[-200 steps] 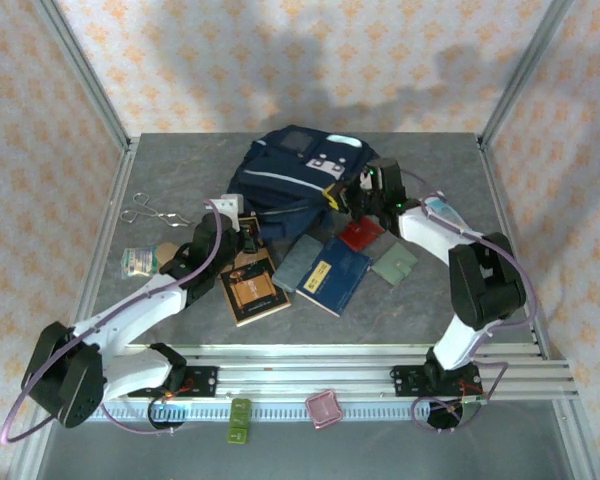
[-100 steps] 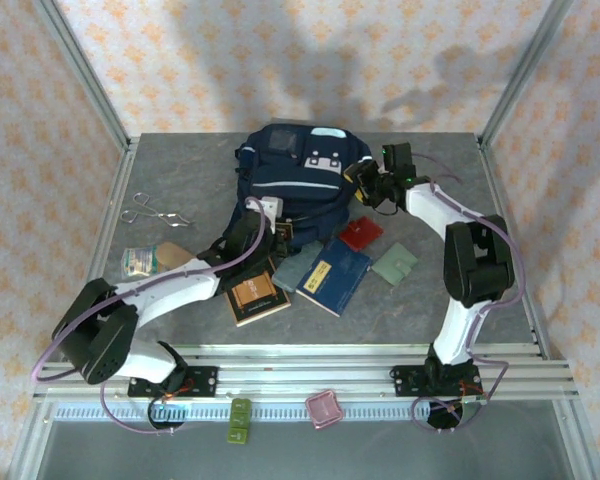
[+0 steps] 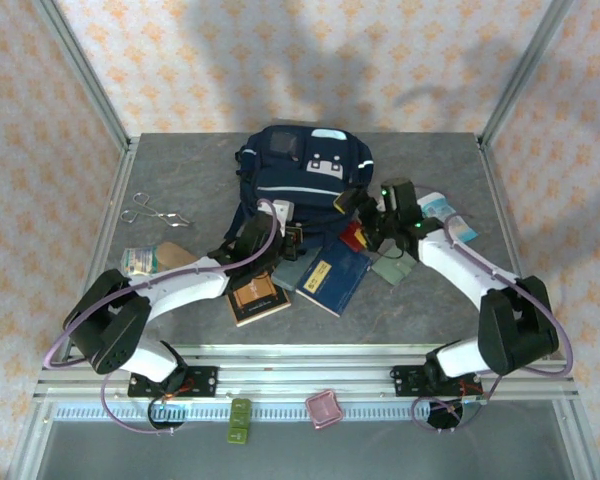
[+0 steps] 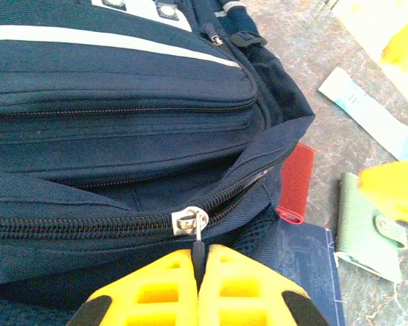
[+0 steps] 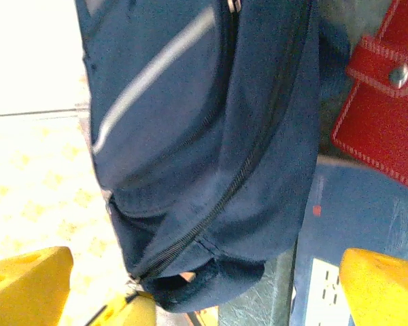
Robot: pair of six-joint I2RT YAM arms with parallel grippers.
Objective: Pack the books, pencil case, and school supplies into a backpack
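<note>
The navy backpack (image 3: 302, 172) lies at the back middle of the table. My left gripper (image 4: 199, 268) is shut on the dark zipper pull (image 4: 200, 250) that hangs from the metal slider (image 4: 189, 221) on the bag's near edge; the zip is parted to the right of it. My right gripper (image 5: 204, 292) stands open over the bag's right front corner, with nothing between its fingers (image 5: 381, 285). In front of the bag lie the brown book (image 3: 258, 297), the navy book (image 3: 332, 275), the grey-blue pencil case (image 3: 292, 270), the red piece (image 3: 355, 235) and the grey-green piece (image 3: 393, 266).
Metal scissors (image 3: 152, 213) and a small round container (image 3: 140, 260) sit at the left. A white-and-blue tube (image 3: 445, 212) lies right of my right arm. Small green and pink items (image 3: 323, 408) rest beyond the front rail.
My right gripper has opened and swung from the bag's back right down to its front right corner. My left gripper has moved right along the bag's near edge, still shut.
</note>
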